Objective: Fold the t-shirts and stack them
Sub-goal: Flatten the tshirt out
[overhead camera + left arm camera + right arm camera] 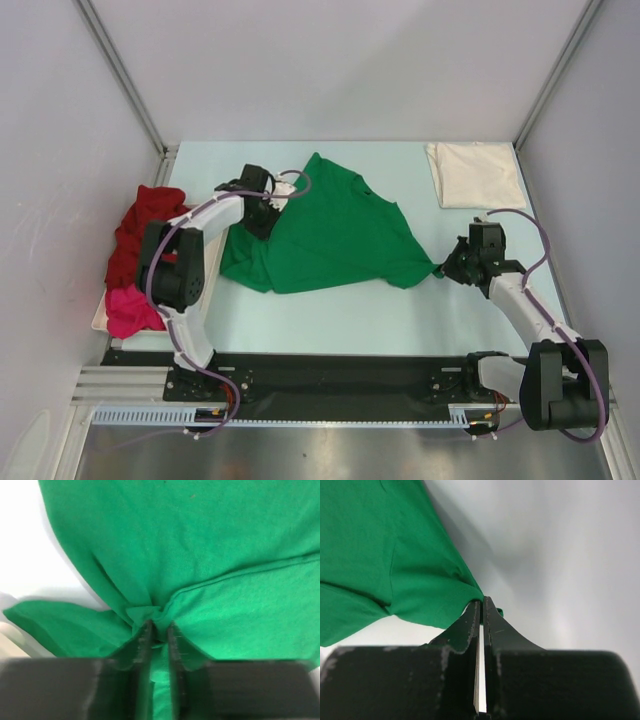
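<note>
The bright green t-shirt (330,235) lies spread and rumpled in the middle of the table. My left gripper (262,215) is shut on a bunched fold of its left edge; the left wrist view shows the green cloth (200,555) pinched at my left gripper (158,627). My right gripper (447,268) is shut on the shirt's right corner, which is drawn out to a point; the right wrist view shows the green cloth (395,565) at my right gripper (482,601). The cream-white t-shirt (475,173) lies folded at the back right. The dark red t-shirt (142,228) and the magenta pink t-shirt (128,310) lie heaped at the left.
A shallow cream tray (103,318) holds the red and pink heap at the table's left edge. Grey walls close in the table on the left, back and right. The black arm rail (330,385) runs along the near edge.
</note>
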Controlling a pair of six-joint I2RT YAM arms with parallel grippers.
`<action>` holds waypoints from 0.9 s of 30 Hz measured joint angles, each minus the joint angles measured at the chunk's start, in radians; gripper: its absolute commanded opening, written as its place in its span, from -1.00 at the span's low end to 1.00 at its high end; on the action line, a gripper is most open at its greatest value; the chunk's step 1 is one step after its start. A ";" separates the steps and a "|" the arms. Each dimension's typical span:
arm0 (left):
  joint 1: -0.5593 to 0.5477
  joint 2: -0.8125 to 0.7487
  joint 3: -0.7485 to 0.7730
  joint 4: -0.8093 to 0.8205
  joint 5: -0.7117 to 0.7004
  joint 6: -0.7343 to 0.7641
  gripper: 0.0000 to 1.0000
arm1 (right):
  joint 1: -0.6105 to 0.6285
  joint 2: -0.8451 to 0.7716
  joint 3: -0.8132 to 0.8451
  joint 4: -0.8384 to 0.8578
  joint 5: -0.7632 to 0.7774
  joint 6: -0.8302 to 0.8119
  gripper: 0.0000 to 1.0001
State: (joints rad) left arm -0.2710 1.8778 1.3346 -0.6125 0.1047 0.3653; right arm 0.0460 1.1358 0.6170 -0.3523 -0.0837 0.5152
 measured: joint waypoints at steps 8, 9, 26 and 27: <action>0.023 -0.099 -0.035 -0.009 0.047 0.002 -0.99 | -0.005 -0.030 -0.002 -0.048 0.000 0.005 -1.00; 0.023 -0.128 -0.040 -0.012 0.055 0.002 -0.99 | -0.004 -0.041 -0.003 -0.056 0.000 0.008 -1.00; 0.001 -0.593 -0.478 -0.247 0.366 0.286 -0.71 | 0.028 -0.161 -0.007 -0.214 -0.043 0.039 0.33; -0.011 -0.609 -0.507 -0.273 0.376 0.314 -0.65 | 0.032 -0.151 0.002 -0.208 -0.036 0.037 0.34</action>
State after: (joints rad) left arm -0.2821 1.2686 0.8280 -0.8852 0.4808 0.6796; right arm 0.0776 0.9852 0.6189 -0.5606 -0.1196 0.5526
